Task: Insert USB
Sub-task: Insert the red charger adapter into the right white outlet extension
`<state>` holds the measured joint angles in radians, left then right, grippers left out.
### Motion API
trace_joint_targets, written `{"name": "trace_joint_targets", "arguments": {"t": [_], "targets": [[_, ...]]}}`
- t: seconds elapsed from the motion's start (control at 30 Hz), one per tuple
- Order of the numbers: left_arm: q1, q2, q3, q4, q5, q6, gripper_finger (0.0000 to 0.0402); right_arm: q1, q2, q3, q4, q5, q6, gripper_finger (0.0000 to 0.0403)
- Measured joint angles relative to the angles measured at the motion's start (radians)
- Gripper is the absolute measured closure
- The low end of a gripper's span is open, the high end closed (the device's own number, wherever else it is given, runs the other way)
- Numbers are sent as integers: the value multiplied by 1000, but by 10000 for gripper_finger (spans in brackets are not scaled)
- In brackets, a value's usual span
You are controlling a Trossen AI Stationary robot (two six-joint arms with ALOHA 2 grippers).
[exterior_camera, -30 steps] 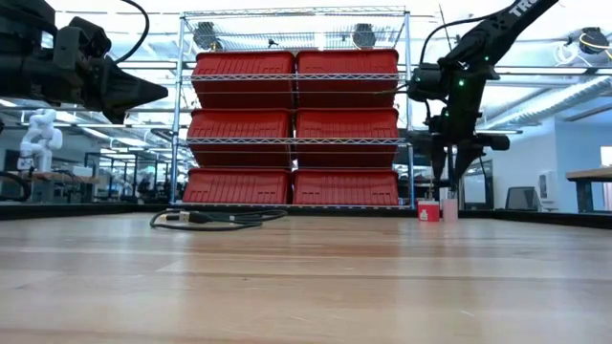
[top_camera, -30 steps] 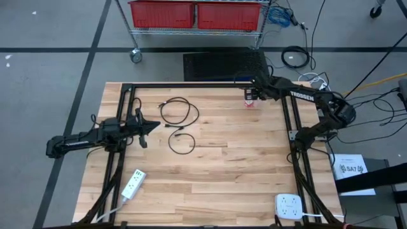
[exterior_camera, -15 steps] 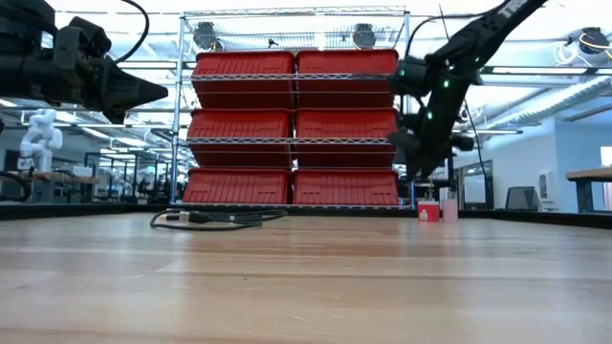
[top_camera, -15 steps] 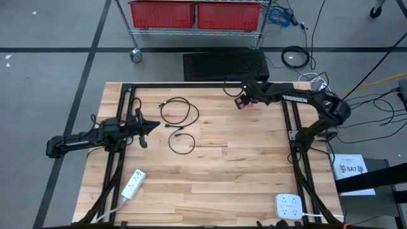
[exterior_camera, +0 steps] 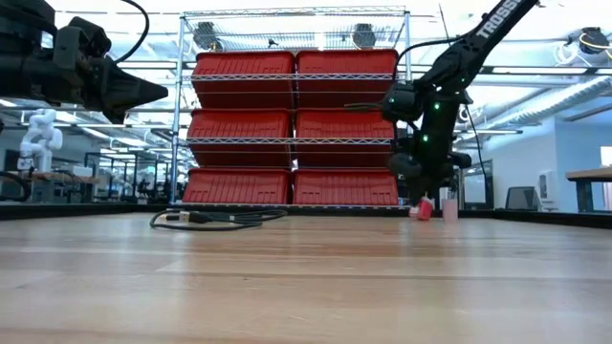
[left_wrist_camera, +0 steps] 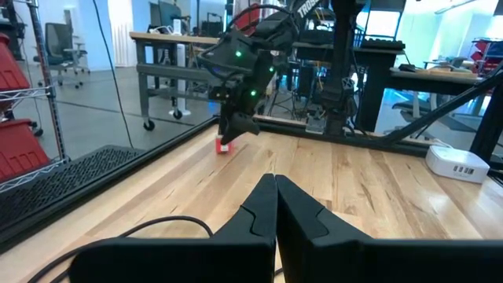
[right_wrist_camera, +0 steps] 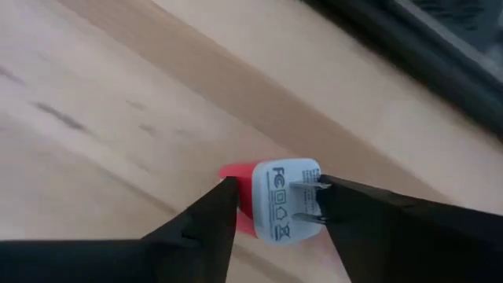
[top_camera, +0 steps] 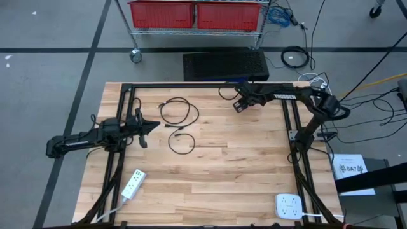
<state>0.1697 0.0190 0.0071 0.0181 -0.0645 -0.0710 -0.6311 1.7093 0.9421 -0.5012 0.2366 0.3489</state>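
A small red charger plug with a white pronged face [right_wrist_camera: 279,200] lies on the wooden table near its far edge, right of centre [left_wrist_camera: 223,145]. My right gripper [right_wrist_camera: 275,187] points steeply down over it. It is open, with one finger on either side of the plug [exterior_camera: 422,208]. Two black USB cables lie coiled on the table at the far left [top_camera: 178,111] and just nearer [top_camera: 182,141]. My left gripper [top_camera: 156,125] is shut and held level above the table's left side, touching nothing. My right gripper comes at the plug from above, slanting down. One fingertip [right_wrist_camera: 224,196] stands at the plug's red side and the other [right_wrist_camera: 334,196] at the pronged white face. I cannot tell whether either fingertip touches the plug, which lies on the table.
A white power strip [top_camera: 132,183] lies near the front left and a white multi-socket charger [top_camera: 289,207] at the front right. Black frame rails [top_camera: 191,85] run along the far edge and down both sides. A rack of red bins [exterior_camera: 292,129] stands beyond the table.
My right gripper has moved along the far edge toward the table's left and come down onto the plug, rolling its wrist as it went. The plug and the cables have stayed where they were.
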Motion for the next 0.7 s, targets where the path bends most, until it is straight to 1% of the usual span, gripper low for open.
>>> {"name": "trace_joint_targets", "arguments": {"t": [0.1,0.23,0.37,0.43,0.5,0.7], "targets": [[0,0,0,0,0,0,400,46,-21,-1,-2,-70,26,280],[0,0,0,0,0,0,400,125,-65,-6,-15,-192,50,318],[0,0,0,0,0,0,400,222,-95,-9,-32,-344,68,342],[0,0,0,0,0,0,400,270,-99,-10,-45,-402,87,351],[0,0,0,0,0,0,400,320,-100,-10,-55,-419,111,355],[0,0,0,0,0,0,400,498,-101,-10,-61,-404,167,352]]}}
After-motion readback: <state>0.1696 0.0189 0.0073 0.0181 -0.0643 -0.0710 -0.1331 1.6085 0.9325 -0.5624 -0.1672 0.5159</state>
